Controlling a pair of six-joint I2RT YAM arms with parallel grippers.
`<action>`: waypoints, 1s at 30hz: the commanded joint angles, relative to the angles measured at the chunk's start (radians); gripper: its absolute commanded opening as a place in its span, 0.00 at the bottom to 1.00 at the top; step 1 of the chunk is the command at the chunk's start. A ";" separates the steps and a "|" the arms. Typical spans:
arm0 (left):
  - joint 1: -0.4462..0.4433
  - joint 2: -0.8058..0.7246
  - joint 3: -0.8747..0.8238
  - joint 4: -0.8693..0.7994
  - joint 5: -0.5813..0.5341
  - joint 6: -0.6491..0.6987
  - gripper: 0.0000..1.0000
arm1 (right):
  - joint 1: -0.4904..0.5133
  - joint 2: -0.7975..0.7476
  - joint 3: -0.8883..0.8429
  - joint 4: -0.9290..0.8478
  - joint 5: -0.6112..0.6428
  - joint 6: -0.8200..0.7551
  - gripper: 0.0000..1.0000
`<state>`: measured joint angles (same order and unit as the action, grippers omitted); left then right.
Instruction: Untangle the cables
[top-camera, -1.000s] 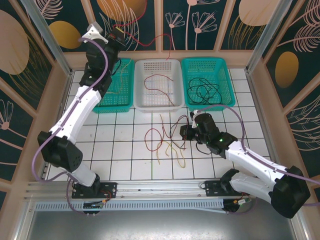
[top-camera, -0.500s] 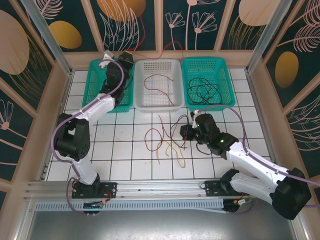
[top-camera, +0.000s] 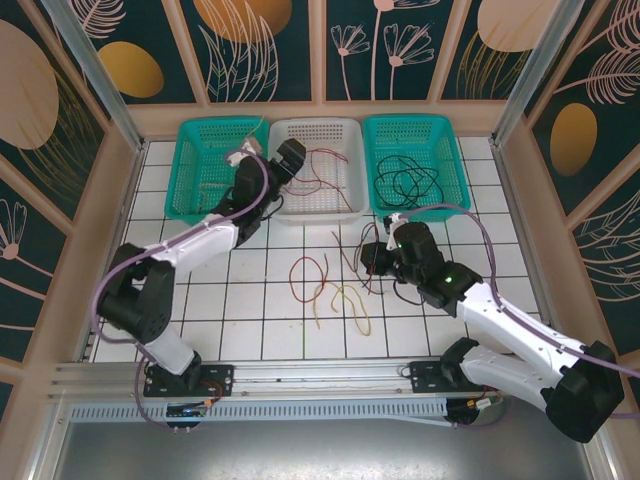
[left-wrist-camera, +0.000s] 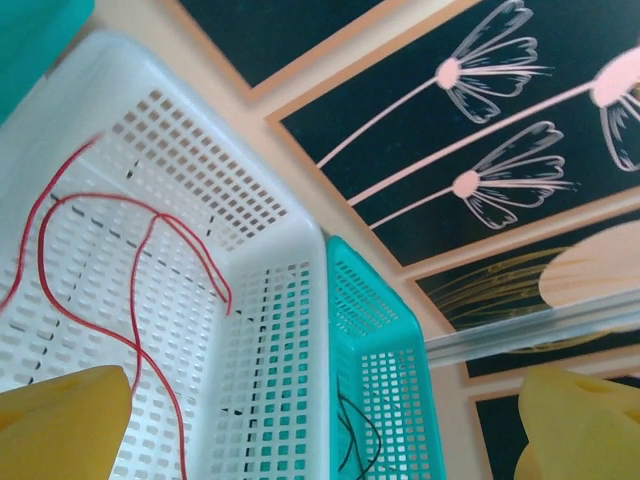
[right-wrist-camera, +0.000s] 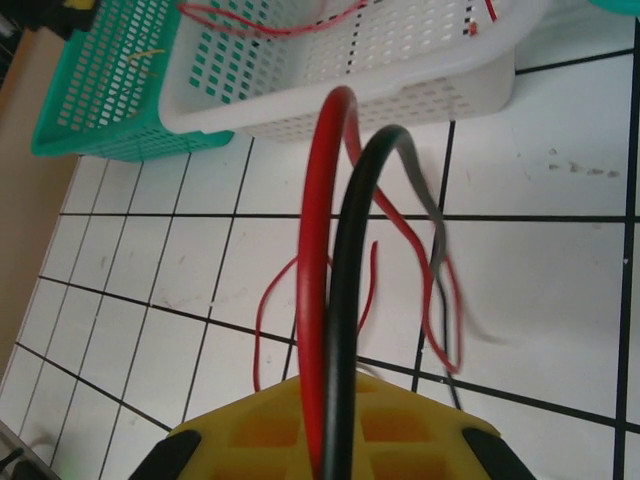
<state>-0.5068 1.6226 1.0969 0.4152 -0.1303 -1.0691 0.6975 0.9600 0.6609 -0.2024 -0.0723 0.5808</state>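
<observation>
While right claw (top-camera: 374, 260) pinches cables (right-wrist-camera: 316, 300), basket rim (right-wrist-camera: 270, 118) looms.

A white table (top-camera: 240, 300) with a black grid of squares carries three perforated baskets in one row along its far edge. The left teal basket (top-camera: 195, 170), the white basket (top-camera: 330, 140) and the right teal basket (top-camera: 462, 170) stand just beside each other. Dark wall panels (top-camera: 400, 50) with pale flowers and golden ovals stand behind them. A metal rail (top-camera: 320, 378) runs along the near edge.

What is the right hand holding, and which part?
The right hand pinches a red cable and a black cable together at the base of their arch.
</observation>
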 joint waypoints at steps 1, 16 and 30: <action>0.005 -0.112 0.128 -0.178 0.034 0.194 0.99 | -0.008 0.004 0.066 -0.041 0.021 -0.040 0.09; 0.030 -0.378 0.041 -0.454 0.520 0.395 0.69 | 0.013 0.057 0.311 -0.167 -0.131 -0.183 0.09; 0.009 -0.507 -0.367 -0.052 0.716 0.217 0.75 | 0.027 0.110 0.482 -0.086 -0.425 -0.156 0.09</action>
<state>-0.4900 1.1034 0.7574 0.2409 0.5236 -0.8169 0.7155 1.0687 1.0958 -0.3298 -0.4210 0.4274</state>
